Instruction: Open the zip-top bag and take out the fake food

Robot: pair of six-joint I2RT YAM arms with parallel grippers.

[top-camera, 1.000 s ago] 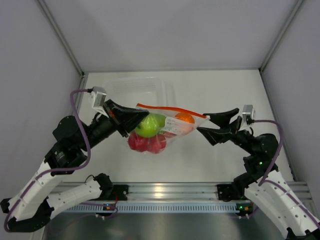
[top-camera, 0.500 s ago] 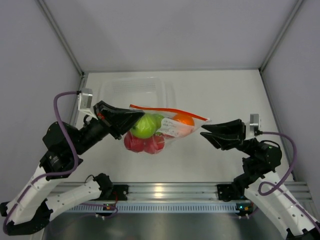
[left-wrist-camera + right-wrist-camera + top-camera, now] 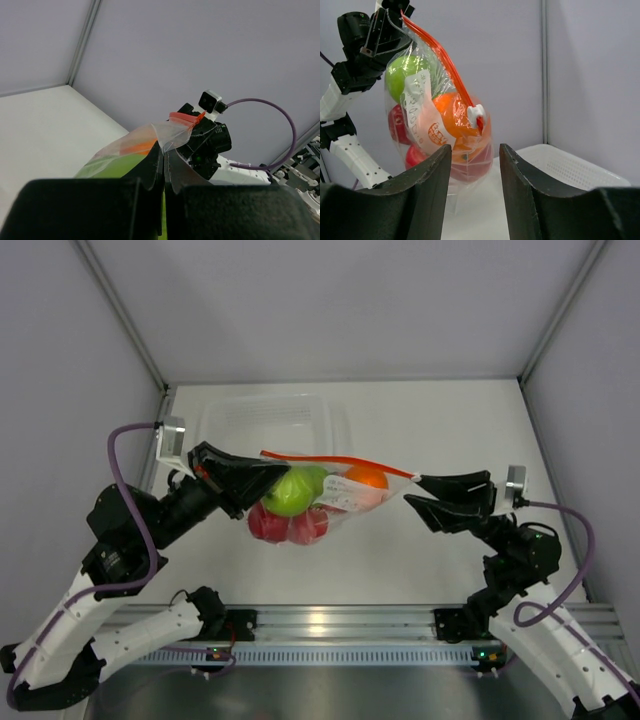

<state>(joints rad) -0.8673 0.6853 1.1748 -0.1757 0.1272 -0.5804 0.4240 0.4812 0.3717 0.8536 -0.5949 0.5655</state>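
Your left gripper (image 3: 268, 473) pinches the bag (image 3: 335, 495) corner, hanging it so the spread right gripper (image 3: 412, 489) can reach the slider (image 3: 476, 116).

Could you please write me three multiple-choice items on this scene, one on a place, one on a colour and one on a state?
1. Where is the clear tub?
A. On the table, beyond the bag.
B. Between the arm bases.
C. Hanging from the right arm.
2. What colour is the bag's zip strip?
A. Blue.
B. Orange-red.
C. Green.
3. How is the left pincer?
A. Wide open.
B. Shut on the tub.
C. Shut on the bag.
Answers: 1 A, the top view shows it behind the hanging bag; 2 B, the strip reads orange-red in every view; 3 C, it pinches the bag's corner.
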